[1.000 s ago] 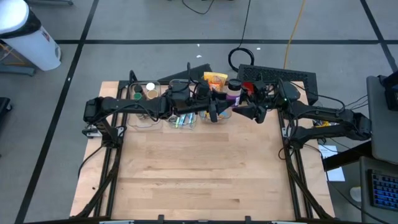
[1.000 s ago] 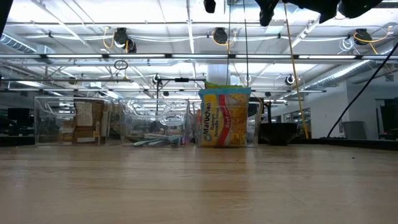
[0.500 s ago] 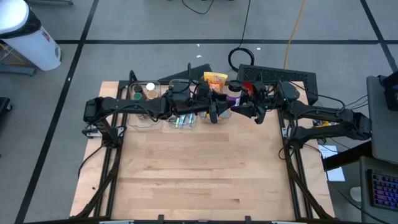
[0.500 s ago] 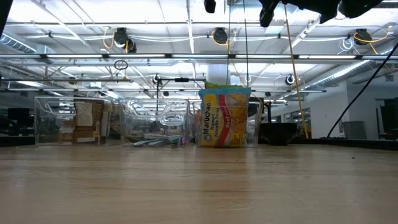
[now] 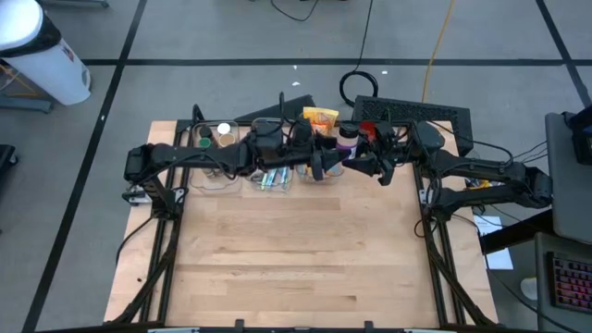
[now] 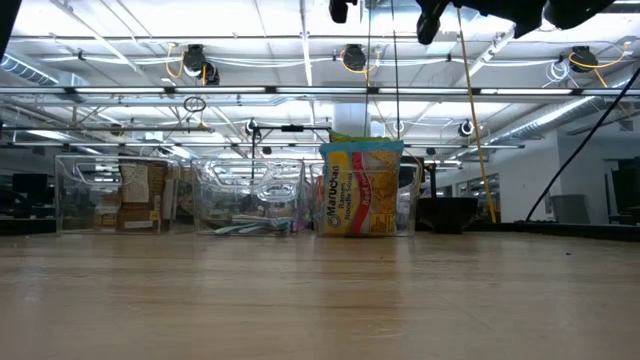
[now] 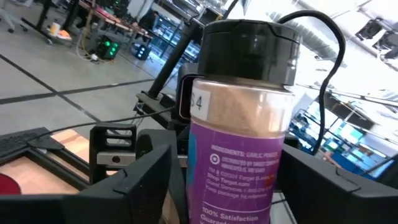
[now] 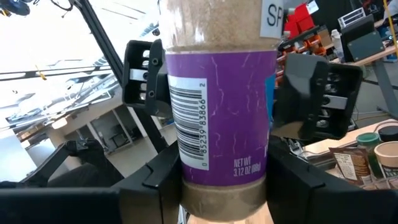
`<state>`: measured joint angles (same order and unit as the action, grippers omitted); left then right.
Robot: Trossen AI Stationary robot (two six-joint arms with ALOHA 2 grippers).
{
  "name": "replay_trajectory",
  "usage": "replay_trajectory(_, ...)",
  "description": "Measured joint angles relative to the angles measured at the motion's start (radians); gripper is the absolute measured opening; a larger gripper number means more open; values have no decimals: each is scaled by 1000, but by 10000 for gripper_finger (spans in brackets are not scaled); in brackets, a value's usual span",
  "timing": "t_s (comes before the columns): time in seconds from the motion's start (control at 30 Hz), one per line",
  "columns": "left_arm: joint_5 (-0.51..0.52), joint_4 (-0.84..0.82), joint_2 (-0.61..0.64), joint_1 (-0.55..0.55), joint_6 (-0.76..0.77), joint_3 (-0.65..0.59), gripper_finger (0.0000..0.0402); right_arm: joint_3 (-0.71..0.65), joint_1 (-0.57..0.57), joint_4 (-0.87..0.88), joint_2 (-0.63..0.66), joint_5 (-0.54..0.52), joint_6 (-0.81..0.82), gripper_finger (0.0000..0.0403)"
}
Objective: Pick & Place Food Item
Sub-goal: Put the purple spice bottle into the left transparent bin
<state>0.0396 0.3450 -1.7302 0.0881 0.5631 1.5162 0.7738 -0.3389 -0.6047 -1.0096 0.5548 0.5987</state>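
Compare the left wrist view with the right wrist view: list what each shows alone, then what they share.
Left wrist view only: the jar's black cap and a sticker reading 34.
Right wrist view only: the barcode, the net-weight print, and other containers on the table.
Both: the purple-labelled spice jar, held between the right gripper and the left gripper, whose fingers flank it without touching.

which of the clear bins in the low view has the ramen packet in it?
The rightmost clear bin, of the three in the row: the yellow Maruchan ramen packet stands upright in it. The left bin holds brown packaging; the middle bin only low items.
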Motion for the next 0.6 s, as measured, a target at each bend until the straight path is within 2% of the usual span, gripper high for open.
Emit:
replay_trajectory(0.3, -96, 35, 5, 26, 4, 0, 325, 0, -11, 27, 1, 95, 22, 163)
replay_trajectory(0.6, -197, 27, 11, 52, 85, 0, 326, 0, -11, 139, 1, 183, 40, 163)
